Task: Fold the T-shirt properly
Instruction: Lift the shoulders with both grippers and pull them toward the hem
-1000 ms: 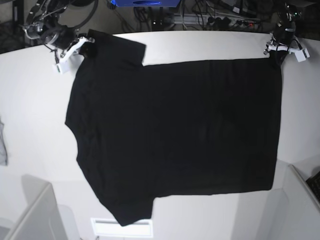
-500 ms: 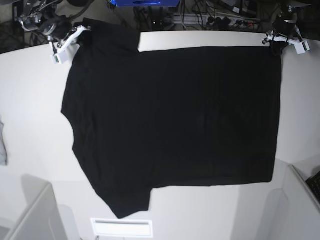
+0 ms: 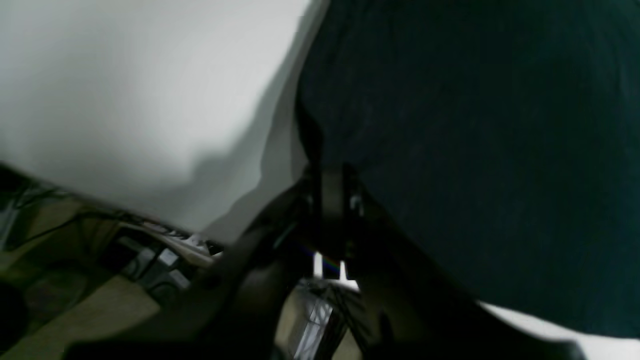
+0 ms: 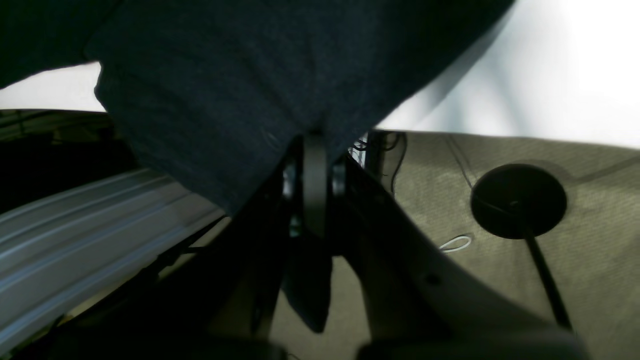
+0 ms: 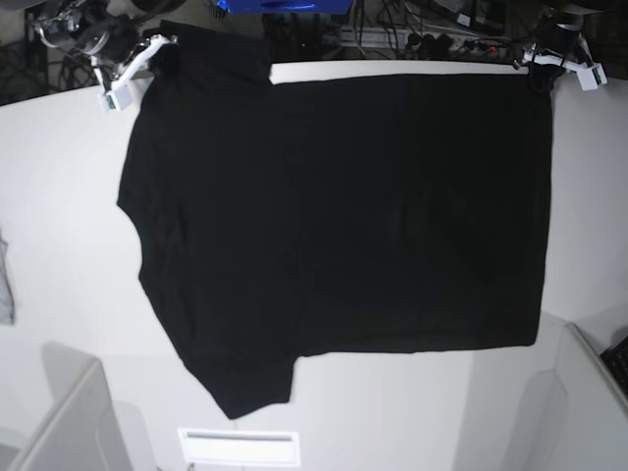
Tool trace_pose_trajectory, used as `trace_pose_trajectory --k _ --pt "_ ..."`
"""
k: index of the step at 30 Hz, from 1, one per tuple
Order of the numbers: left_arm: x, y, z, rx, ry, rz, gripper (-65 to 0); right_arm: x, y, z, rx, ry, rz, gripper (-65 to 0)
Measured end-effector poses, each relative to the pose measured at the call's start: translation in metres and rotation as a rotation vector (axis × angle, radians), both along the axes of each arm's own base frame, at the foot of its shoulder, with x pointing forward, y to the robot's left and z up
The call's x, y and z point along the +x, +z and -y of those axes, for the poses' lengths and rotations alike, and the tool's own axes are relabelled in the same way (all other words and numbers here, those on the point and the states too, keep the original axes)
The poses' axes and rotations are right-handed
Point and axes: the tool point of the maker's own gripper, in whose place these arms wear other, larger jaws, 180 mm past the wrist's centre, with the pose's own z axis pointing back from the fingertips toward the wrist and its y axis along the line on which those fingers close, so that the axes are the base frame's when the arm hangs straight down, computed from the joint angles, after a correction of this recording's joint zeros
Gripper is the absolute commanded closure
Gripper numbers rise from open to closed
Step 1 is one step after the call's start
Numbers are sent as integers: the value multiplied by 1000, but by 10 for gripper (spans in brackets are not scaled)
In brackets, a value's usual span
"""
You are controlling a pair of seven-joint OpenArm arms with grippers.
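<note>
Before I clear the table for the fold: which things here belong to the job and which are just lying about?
Part of the job:
- T-shirt, far edge held up off the table
- left gripper, shut on its far corner
- right gripper, shut near the sleeve

Just lying about:
- grey cloth scrap at the table's edge
- cables behind the table

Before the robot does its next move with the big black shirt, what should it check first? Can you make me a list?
1. Left gripper pinching the T-shirt: ok, shut on the cloth.
2. Right gripper pinching the shirt: ok, shut on the cloth.
3. Shirt spread flat on the table: no, far edge held up, the rest mostly smooth.
4. Held edge level between both grippers: ok.
5. Sun-face print side: cannot tell, only plain black shows.
6. Grey scrap away from the shirt: ok.
</note>
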Motion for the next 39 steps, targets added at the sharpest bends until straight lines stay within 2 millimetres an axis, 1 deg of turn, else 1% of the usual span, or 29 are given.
trace_pose_trajectory --k 3,7,12,19,23,27,32,36,37,39 --pt "5 10 5 15 -28 18 0 7 8 0 -16 9 32 0" --pt "18 24 10 30 -59 61 0 15 20 1 -46 28 68 0" --pt "31 38 17 45 -89 102 0 36 32 1 -62 39 135 0" --pt "45 44 17 47 -90 137 0 52 37 2 -68 42 171 0" --pt "45 44 17 47 -90 137 0 63 41 3 -72 45 193 0" --pt "56 48 17 49 -87 165 0 69 41 4 -86 69 166 0" --pt "56 47 17 48 -87 163 0 89 49 4 -89 75 208 0" --pt "68 51 16 47 -84 193 0 92 49 5 -70 15 175 0" --pt "68 50 18 35 -90 181 0 95 50 5 -69 9 181 0" --pt "67 41 16 21 -71 117 0 106 56 5 -66 5 213 0"
